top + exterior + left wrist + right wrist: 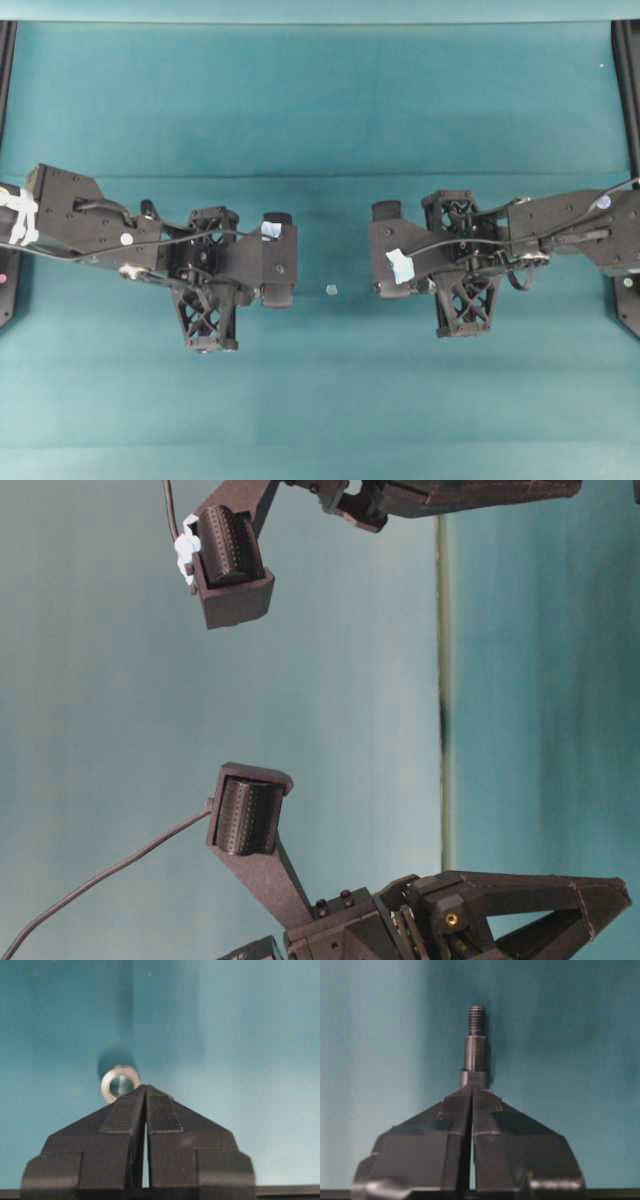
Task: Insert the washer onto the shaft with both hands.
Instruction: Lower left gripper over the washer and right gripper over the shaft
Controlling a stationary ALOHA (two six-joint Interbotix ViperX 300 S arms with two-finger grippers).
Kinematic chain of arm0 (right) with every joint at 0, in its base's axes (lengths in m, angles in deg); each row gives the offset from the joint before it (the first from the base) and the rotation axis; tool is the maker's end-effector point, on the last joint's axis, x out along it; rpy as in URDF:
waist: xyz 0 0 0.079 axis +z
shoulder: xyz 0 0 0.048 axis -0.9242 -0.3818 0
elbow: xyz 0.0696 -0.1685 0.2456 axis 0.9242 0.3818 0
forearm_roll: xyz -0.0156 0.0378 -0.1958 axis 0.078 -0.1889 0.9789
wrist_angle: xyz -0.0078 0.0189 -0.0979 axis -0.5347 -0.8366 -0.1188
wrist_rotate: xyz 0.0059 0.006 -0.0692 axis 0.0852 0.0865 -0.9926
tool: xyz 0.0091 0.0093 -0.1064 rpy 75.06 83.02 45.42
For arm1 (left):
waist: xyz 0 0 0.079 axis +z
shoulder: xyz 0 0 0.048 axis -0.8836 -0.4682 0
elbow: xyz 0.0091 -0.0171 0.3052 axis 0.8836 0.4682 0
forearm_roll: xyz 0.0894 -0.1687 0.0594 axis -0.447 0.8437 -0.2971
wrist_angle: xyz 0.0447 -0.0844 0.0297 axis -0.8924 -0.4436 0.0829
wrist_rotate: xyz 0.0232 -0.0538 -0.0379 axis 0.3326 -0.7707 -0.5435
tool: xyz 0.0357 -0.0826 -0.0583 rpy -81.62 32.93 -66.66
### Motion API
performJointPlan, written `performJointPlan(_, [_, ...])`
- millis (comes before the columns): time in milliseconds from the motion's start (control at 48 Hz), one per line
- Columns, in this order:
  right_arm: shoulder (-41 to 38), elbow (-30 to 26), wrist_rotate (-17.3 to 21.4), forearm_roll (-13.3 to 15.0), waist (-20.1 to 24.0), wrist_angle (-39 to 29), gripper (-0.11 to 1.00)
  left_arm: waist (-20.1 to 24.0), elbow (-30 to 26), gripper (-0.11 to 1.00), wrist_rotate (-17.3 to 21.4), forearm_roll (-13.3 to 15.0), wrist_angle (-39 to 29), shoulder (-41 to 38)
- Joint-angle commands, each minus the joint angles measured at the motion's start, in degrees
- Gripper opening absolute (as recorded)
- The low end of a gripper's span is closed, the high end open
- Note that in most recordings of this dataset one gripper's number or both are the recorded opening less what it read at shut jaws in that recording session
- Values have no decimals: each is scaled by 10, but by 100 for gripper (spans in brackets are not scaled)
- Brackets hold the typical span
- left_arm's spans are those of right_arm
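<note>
You had both parts picked up: left claw [145, 1091] pinched washer [120, 1083] at frame centre, right claw [472, 1089] clamped shaft [475, 1045]. Claws well apart; threading not yet done.

A teal cloth [320, 400] covers the whole work surface, smooth and matte, with a faint horizontal crease running across it about midway and another near the bottom edge of the overhead view. At the far edge a paler teal band [320, 10] spans the width. 2 black rails [627, 90] stand at the left and right borders. Light falls evenly from above, casting soft shadows on the cloth.
</note>
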Motion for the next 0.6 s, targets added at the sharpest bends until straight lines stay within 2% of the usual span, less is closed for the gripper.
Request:
performJointPlan(0, [0, -9, 0, 2, 1, 8, -8, 7, -9, 2, -3, -2, 6, 4])
performJointPlan(62, [-4, -10, 0, 2, 0, 13, -7, 10, -8, 4, -3, -2, 7, 3])
performJointPlan(104, [-7, -10, 0, 2, 0, 17, -4, 11, -8, 9, -4, -2, 8, 2])
performJointPlan(208, [-15, -10, 2, 0, 0, 18, 7, 13, -4, 34, -3, -2, 9, -3])
performJointPlan(291, [-19, -9, 2, 0, -1, 18, 24, 13, -1, 60, -3, -3, 10, -9])
performJointPlan(354, [-23, -9, 2, 2, -1, 18, 41, 13, 3, 80, -3, -3, 10, -11])
performJointPlan(395, [-25, -9, 2, 2, -1, 18, 54, 13, 3, 89, -2, -3, 10, -13])
performJointPlan(437, [-27, -9, 2, 2, -1, 17, 66, 13, 4, 93, -3, -3, 11, -14])
performJointPlan(499, [-32, -8, 1, 3, -2, 18, 82, 13, 4, 90, -2, -3, 15, -15])
performJointPlan(541, [-33, -8, 1, 3, -2, 18, 86, 13, 5, 91, -3, -3, 17, -16])
performJointPlan(583, [-36, -6, 0, 3, -2, 19, 85, 14, 6, 91, -2, -3, 18, -17])
